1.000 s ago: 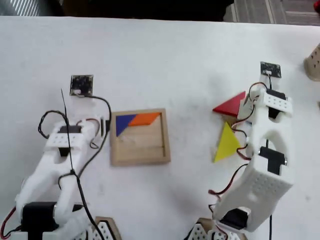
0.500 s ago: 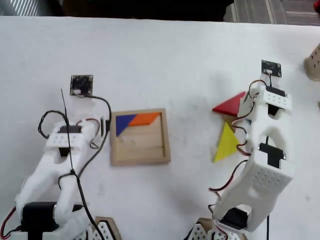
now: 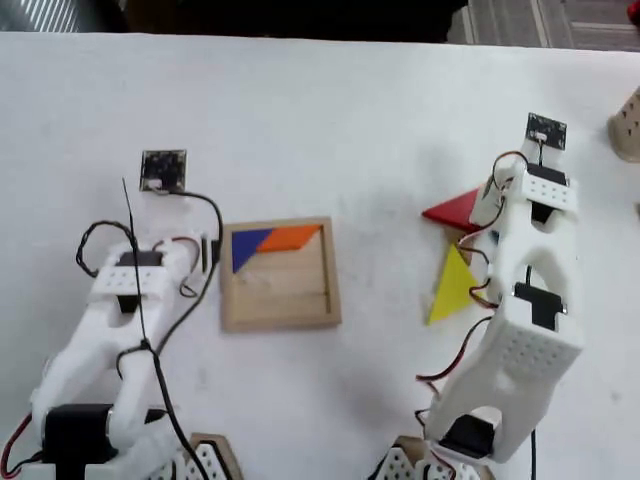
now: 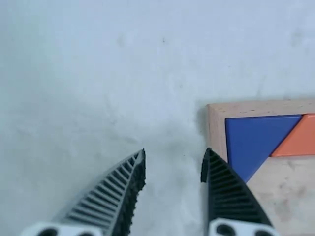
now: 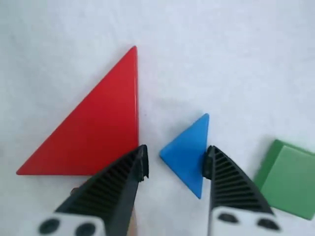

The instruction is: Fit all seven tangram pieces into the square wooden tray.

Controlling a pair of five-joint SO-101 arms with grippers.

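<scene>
The square wooden tray [image 3: 280, 300] lies left of centre and holds a blue triangle [image 3: 246, 245] and an orange piece [image 3: 293, 237] along its far side. My left gripper [image 4: 173, 160] hovers open over bare table beside the tray's corner [image 4: 214, 123], near the blue triangle [image 4: 252, 141]. To the right lie a red triangle [image 3: 455, 210] and a yellow triangle [image 3: 452, 283]. My right gripper [image 5: 174, 162] is open, its fingers straddling a small blue triangle [image 5: 188, 153], between the red triangle [image 5: 93, 128] and a green piece [image 5: 288, 179].
Two small black boards sit on the table, one [image 3: 163, 170] beyond the left arm and one [image 3: 546, 130] beyond the right arm. A tan perforated object [image 3: 628, 125] stands at the right edge. Black cables trail from the left arm [image 3: 120, 300].
The right arm has shifted slightly toward the far side of the table, over the loose pieces. The left arm and the tray have stayed put.
</scene>
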